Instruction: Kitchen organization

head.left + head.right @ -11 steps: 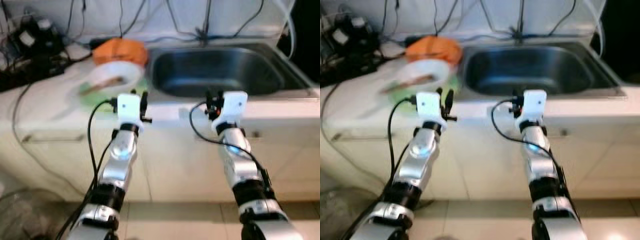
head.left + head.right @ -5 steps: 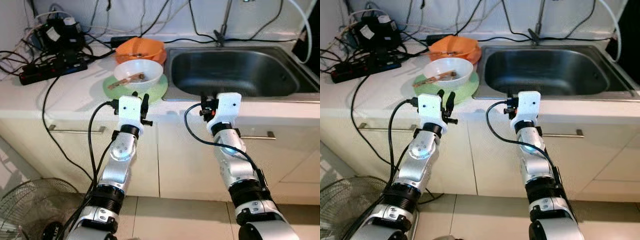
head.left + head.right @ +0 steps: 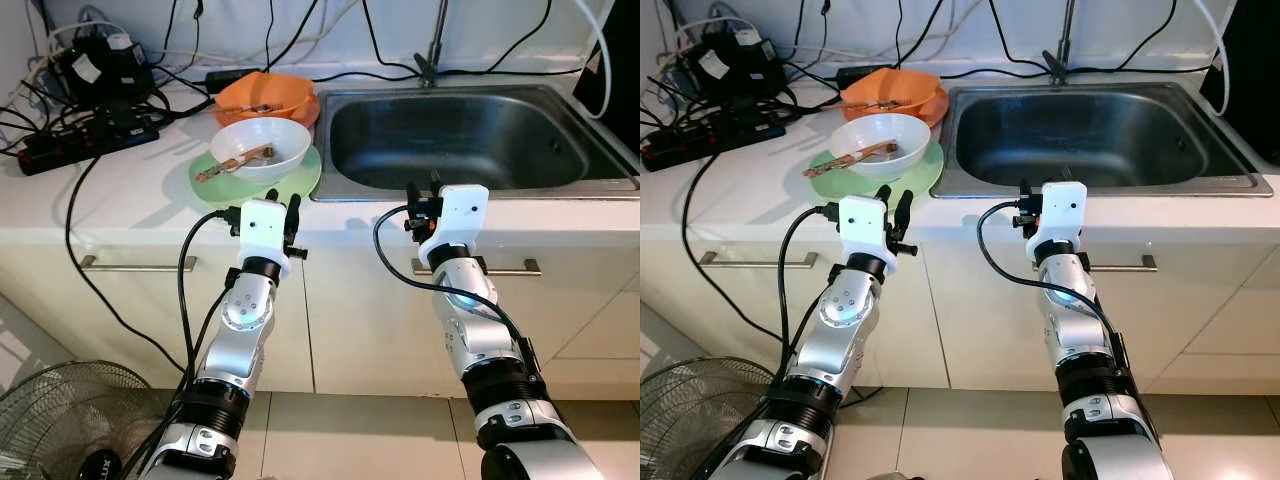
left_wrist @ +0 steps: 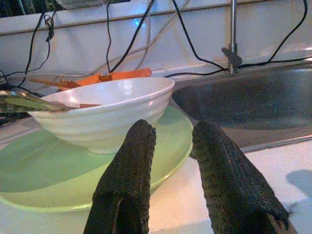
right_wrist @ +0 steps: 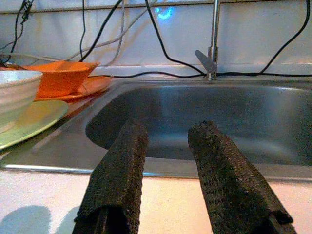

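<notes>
A white bowl point(image 3: 268, 146) with wooden utensils point(image 3: 232, 161) lying in it stands on a green plate point(image 3: 306, 178) on the white counter, left of the steel sink point(image 3: 452, 140). Behind it an orange bowl point(image 3: 268, 95) rests on an orange plate. My left gripper point(image 3: 283, 206) hovers at the counter's front edge, just short of the green plate point(image 4: 44, 170), open and empty. The white bowl point(image 4: 105, 112) lies straight beyond its fingers point(image 4: 134, 161). My right gripper point(image 3: 423, 188) hangs open and empty before the sink's front rim point(image 5: 161, 168).
Black power strips and tangled cables point(image 3: 85, 100) crowd the back left of the counter. A tap point(image 3: 432, 40) rises behind the sink. Cabinet fronts with metal handles point(image 3: 130, 266) run below the counter. A floor fan point(image 3: 60, 420) lies at lower left.
The head camera has moved and the blur has cleared, so the whole scene has shifted. Both arms hold the same raised pose in front of the counter edge.
</notes>
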`<state>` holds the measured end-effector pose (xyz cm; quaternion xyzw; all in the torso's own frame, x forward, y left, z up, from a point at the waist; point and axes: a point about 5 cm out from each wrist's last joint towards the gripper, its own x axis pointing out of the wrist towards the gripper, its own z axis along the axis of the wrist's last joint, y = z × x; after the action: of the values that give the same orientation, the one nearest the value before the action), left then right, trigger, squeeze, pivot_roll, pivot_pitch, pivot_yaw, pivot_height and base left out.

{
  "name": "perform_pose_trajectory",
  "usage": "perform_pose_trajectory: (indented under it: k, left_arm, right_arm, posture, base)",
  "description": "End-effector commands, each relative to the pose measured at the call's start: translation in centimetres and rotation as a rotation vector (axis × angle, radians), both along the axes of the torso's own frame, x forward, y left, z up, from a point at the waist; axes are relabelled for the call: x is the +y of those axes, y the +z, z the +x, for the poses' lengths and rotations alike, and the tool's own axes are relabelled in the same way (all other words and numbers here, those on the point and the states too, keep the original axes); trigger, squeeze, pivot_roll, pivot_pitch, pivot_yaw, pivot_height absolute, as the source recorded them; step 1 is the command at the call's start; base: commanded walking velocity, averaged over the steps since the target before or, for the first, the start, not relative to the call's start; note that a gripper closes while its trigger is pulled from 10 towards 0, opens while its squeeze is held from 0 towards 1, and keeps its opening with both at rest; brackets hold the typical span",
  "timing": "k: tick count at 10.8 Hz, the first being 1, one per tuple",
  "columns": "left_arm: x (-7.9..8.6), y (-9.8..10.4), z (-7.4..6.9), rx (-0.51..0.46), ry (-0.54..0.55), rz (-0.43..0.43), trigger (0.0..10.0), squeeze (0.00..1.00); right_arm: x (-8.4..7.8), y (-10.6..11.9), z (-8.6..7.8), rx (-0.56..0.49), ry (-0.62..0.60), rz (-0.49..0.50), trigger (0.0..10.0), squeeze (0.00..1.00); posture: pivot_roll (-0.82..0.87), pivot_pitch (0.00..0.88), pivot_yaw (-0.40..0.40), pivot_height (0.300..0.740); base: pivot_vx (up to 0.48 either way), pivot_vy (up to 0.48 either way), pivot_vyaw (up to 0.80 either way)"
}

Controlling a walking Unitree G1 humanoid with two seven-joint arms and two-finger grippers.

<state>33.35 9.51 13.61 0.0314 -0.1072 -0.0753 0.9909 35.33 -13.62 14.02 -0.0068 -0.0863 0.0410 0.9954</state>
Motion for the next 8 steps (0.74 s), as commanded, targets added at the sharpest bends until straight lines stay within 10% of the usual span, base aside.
perform_pose_trajectory:
  k: [1, 8]
  left_arm:
    - [0.30, -0.01, -0.08, -0.007, 0.010, 0.008, 10.0, 0.00]
    - [0.09, 0.38, -0.01, -0.022, 0.006, 0.016, 10.0, 0.00]
  right_arm:
    - [0.06, 0.41, 0.18, -0.014, 0.005, -0.006, 10.0, 0.00]
    - [-0.01, 0.37, 0.31, -0.004, -0.009, -0.024, 10.0, 0.00]
  posture:
    - [0.05, 0.000, 0.075, 0.740]
    - [0.05, 0.000, 0.072, 0.740]
  base:
    - [0.000, 0.000, 0.00]
    - [0.000, 0.000, 0.54]
